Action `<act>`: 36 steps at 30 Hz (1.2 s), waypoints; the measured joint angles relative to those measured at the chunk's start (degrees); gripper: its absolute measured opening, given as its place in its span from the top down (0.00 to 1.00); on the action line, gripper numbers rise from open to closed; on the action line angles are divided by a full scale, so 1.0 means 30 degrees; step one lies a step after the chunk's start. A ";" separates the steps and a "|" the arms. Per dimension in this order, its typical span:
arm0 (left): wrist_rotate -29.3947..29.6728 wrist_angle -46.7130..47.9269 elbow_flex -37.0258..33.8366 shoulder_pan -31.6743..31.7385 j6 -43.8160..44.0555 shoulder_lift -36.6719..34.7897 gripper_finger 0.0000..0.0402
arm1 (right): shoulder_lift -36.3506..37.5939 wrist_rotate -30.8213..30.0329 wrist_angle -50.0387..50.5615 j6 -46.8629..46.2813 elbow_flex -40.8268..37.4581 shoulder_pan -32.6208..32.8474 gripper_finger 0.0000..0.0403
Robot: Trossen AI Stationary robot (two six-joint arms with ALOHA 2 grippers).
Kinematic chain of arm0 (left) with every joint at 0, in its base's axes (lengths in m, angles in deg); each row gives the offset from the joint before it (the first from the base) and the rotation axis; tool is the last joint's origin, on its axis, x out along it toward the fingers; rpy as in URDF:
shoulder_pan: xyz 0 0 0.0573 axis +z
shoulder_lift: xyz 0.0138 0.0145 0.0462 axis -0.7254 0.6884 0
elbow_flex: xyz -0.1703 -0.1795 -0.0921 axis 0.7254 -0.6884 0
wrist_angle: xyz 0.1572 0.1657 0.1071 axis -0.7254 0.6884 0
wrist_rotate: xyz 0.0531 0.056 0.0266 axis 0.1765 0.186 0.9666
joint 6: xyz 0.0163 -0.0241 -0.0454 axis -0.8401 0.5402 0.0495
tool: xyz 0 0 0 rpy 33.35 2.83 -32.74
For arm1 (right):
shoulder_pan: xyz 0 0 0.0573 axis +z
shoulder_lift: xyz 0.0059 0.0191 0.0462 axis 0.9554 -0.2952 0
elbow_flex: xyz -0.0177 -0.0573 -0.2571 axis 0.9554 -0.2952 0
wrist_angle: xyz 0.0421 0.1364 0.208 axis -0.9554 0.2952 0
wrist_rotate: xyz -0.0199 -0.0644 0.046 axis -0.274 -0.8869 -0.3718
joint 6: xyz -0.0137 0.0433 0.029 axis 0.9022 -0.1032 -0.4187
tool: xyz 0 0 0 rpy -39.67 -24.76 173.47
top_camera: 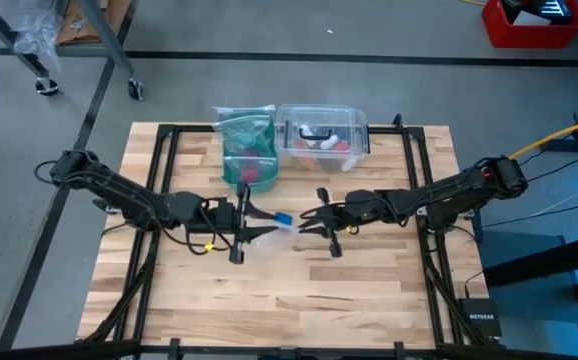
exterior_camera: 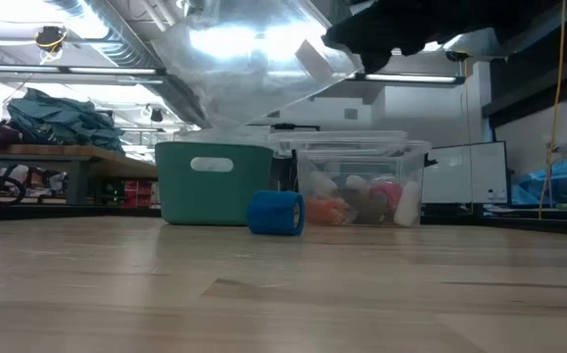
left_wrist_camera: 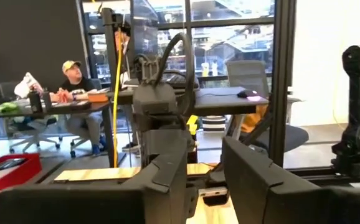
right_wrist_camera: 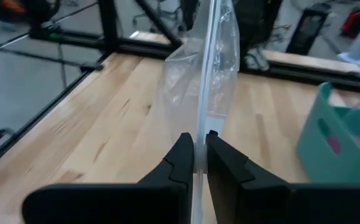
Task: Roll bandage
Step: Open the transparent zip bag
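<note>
The right tool, reaching in from the counter's right edge toward its middle, is clenched on the rim of a clear plastic zip bag, whose thin film stands up between the two dark fingers in the right wrist view. In the low view the bag hangs in the air above the boards, lifted clear of the wood. The left tool, extended from the left edge, meets the bag from the opposite side near the counter's centre; its fingers stand parted in the left wrist view, though whether they touch the film cannot be told. The bandage, a small bright blue roll, rests on its side on the wooden counter, between the two tools in the high view and toward the far edge. Behind it, along the far edge, stand a teal bin and, just beside it, a clear plastic box holding pink, orange and white items. A seated person is visible at a desk in the room beyond.
</note>
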 joint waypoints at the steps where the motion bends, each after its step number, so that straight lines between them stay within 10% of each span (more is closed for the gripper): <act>1: 0.0007 -0.0102 0.0000 0.0049 -0.0017 0.0082 0.76 | 0.0000 -0.0197 -0.0008 0.0006 0.0000 -0.0004 0.91; 17: 0.0022 0.1471 -0.0007 0.0173 -0.1443 0.0645 0.76 | 0.0007 0.1585 -0.0048 0.0018 0.0007 -0.0011 0.91; 36: 0.0001 0.4582 -0.0036 -0.0016 0.3606 0.0666 0.76 | 0.0022 0.5170 -0.0142 0.0980 0.0015 -0.0004 0.91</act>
